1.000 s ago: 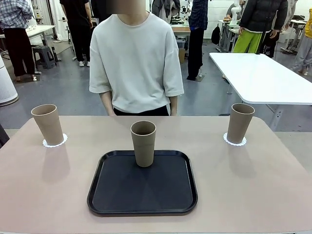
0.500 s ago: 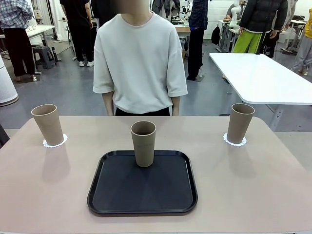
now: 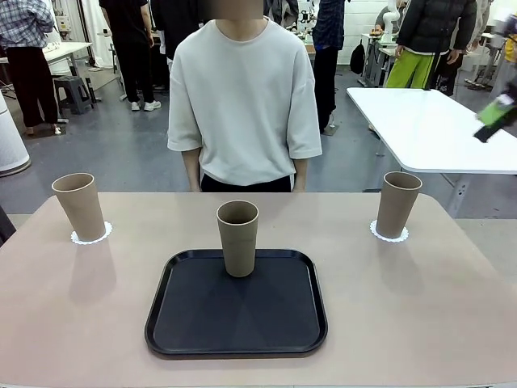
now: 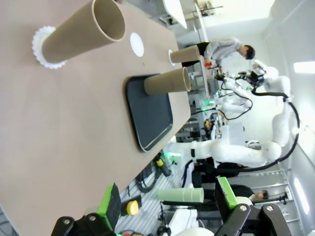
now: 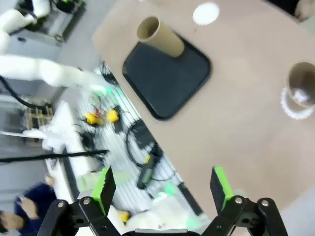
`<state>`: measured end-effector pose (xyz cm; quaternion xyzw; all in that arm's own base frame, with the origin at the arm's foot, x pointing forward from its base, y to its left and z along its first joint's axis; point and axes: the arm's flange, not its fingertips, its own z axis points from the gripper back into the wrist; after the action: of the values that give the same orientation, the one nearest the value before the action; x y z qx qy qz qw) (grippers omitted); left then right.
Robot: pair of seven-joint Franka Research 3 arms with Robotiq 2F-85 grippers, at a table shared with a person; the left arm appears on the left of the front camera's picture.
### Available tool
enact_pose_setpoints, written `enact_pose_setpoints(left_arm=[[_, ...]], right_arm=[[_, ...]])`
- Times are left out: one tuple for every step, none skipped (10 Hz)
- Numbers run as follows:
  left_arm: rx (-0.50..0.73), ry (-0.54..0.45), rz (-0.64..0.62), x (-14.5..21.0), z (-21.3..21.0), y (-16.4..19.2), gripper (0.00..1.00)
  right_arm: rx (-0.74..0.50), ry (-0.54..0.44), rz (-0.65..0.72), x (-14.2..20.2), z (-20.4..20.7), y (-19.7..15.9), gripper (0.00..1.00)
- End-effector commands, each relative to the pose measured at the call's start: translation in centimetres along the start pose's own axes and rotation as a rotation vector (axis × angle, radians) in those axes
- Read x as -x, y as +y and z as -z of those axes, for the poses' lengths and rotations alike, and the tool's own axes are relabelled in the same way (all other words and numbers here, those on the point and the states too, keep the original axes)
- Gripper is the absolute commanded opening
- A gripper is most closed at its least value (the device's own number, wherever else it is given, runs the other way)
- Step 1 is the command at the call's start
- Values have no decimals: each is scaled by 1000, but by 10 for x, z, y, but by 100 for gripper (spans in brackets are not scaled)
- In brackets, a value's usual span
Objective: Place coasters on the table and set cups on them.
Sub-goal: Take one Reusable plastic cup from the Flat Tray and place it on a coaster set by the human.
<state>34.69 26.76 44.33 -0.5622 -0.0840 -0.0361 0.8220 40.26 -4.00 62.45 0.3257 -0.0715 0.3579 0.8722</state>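
Both left gripper and right gripper gape wide, holding nothing. Three tall tan tapered cups on the beige-tan table: left cup, ten o'clock of the black rectangular tray, on a scalloped white paper coaster; right cup, two o'clock, on a second coaster; middle cup on the tray. A third coaster lies bare at twelve o'clock.

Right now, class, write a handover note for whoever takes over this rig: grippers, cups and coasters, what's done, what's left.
Left gripper: open, empty.
Right gripper: open, empty.
Done: left cup on left coaster, right cup on right coaster. Third coaster lies bare on the table, on the person's side of the black tray.
To do: middle cup stands on the tray; set it on the bare coaster.
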Motion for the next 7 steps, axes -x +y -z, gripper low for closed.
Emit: enact_pose_setpoints(left_arm=[[0,-11,-2,1,-1,-1,100],[0,-11,-2,1,-1,-1,100],[0,-11,-2,1,-1,-1,100],[0,-11,-2,1,-1,-1,100],[0,-11,-2,1,-1,-1,100],[0,-11,-2,1,-1,-1,100],[0,-11,-2,1,-1,-1,100]], right_arm=[[155,46,-90,-21,42,4,100],[232,54,-169,-32,73,16,100],[326,25,-212,-40,99,22,100],[352,43,-276,-44,122,23,100],[336,61,-331,-42,142,21,100],[292,65,-341,-38,152,17,100],[213,73,-256,-27,146,8,100]])
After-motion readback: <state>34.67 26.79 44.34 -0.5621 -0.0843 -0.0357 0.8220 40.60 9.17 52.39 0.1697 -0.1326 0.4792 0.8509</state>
